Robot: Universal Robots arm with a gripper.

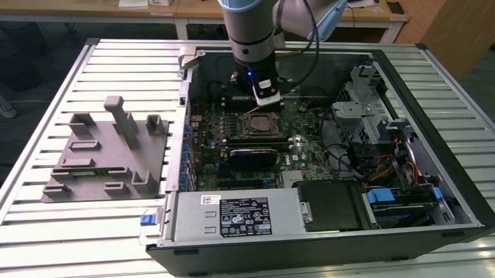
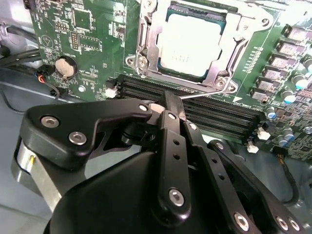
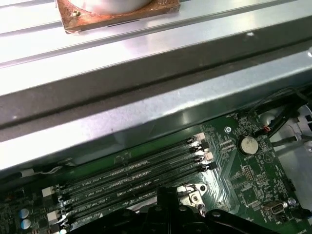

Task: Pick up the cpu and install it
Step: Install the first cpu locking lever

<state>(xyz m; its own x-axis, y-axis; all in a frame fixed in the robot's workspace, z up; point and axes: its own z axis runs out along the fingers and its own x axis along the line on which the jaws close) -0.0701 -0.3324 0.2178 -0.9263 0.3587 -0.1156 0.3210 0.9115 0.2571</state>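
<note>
The cpu (image 2: 189, 45), with its flat silver top, lies inside the metal socket frame (image 2: 146, 44) on the green motherboard. In the exterior view the cpu (image 1: 258, 122) sits at the board's middle, inside the open computer case. My gripper (image 2: 171, 100) hangs just above the board, beside the socket and over the black memory slots (image 2: 214, 114). Its fingers are pressed together with nothing between them. The exterior view shows the gripper (image 1: 267, 101) a little behind the socket. The dark tip of the gripper (image 3: 165, 194) also hangs over the memory slots in the first wrist view.
A grey fixture block (image 1: 108, 153) stands on the slatted table at the exterior view's left. The case walls (image 1: 185, 81), power supply (image 1: 232, 217) and drive cage (image 1: 371, 116) ring the board. A copper-based part (image 3: 117, 12) lies outside the case.
</note>
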